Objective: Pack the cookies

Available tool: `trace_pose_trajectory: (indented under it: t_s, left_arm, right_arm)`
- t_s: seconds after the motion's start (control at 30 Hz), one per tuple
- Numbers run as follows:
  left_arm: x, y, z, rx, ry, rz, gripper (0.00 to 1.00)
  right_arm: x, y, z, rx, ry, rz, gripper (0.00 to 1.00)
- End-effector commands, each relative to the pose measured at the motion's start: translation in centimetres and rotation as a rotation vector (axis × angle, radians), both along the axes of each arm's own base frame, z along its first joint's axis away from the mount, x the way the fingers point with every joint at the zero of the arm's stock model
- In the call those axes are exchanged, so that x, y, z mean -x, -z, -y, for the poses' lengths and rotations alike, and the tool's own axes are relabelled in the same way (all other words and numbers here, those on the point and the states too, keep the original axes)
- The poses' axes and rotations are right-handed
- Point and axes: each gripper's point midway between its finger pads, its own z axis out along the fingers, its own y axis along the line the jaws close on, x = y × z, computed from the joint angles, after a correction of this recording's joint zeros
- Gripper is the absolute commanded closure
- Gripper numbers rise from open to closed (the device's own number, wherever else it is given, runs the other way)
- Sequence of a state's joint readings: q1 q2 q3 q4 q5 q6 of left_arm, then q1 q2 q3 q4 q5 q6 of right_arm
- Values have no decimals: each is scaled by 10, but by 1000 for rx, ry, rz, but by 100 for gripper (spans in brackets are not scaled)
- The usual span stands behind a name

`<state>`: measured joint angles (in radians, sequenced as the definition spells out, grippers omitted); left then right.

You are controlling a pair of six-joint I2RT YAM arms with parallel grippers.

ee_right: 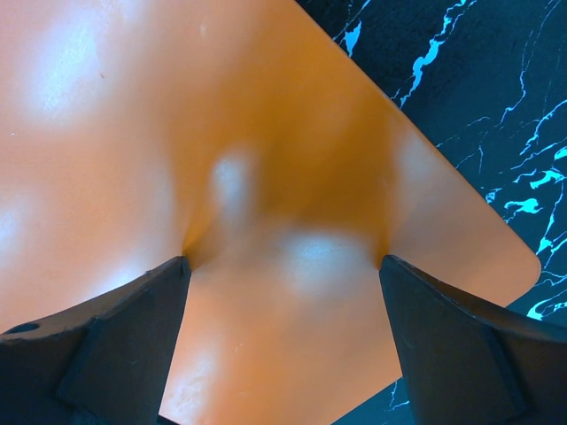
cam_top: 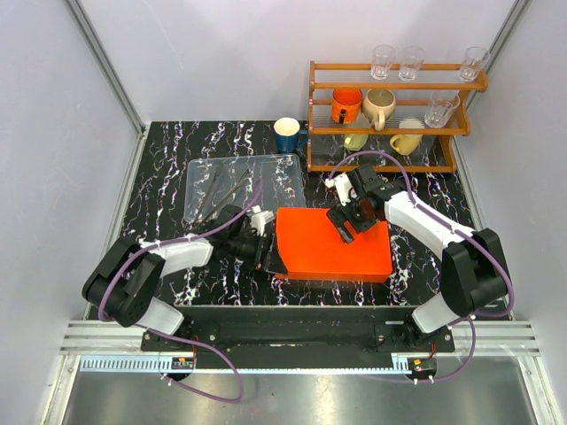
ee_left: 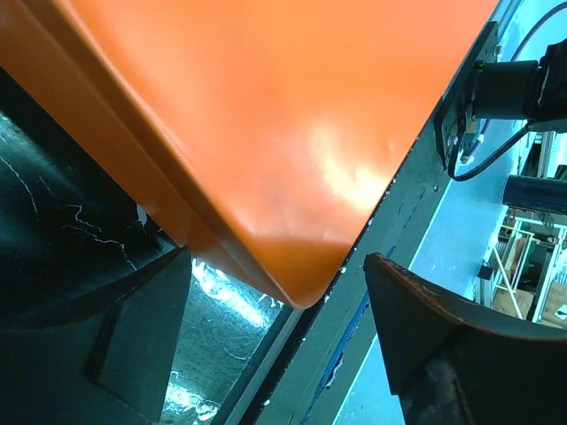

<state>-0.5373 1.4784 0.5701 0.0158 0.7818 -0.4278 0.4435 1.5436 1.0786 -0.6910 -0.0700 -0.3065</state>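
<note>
Orange plastic, the box (cam_top: 332, 243) lies flat on the bench (cam_top: 168, 177), and its top dimples under the right jaws' tips. Harder pressure there might buckle the top, and a shove from the left might skid the box toward the near edge.

The left gripper (ee_left: 276, 262) has its jaws wide, straddling a corner and gripping nothing. The right gripper (ee_right: 283, 261) has its jaws wide, tips resting on the top, holding nothing.

No cookies are in view; perhaps they are inside.
</note>
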Motion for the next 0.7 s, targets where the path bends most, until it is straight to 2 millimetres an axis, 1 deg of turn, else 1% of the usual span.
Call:
trace_pose_trajectory:
  t_s: [0.0, 0.07, 0.17, 0.2, 0.23, 0.3, 0.4, 0.47, 0.6, 0.63, 0.67]
  left_arm:
    - [-25, -36, 8, 76, 0, 157, 17]
    - [-28, -41, 6, 82, -14, 175, 17]
    - [-30, -53, 3, 103, -20, 221, 16]
    - [-32, -60, 3, 114, -24, 250, 15]
    - [-33, -62, 1, 116, -29, 259, 15]
    - [-35, -70, -2, 128, -37, 289, 14]
    - [-44, -82, -8, 146, -67, 326, 14]
    - [-53, -90, -16, 152, -104, 343, 14]
    - [-70, -114, -35, 147, -175, 426, 13]
    - [-73, -115, -40, 128, -191, 429, 13]
    - [-75, -122, -44, 116, -193, 470, 13]
  right_arm:
    - [16, 9, 13, 70, -14, -38, 5]
    - [14, -2, 10, 49, -21, -10, 5]
    - [10, -17, 10, 38, -24, 36, 5]
    - [9, -20, 10, 36, -27, 48, 5]
    - [8, -24, 10, 32, -27, 61, 5]
    - [6, -36, 9, 17, -27, 98, 5]
    - [1, -57, 9, -7, -18, 169, 5]
    - [-4, -74, 9, -25, -9, 227, 4]
    - [-16, -97, 18, -23, 30, 316, 3]
    - [-21, -105, 21, -23, 49, 350, 3]
    - [-25, -111, 25, -25, 67, 377, 2]
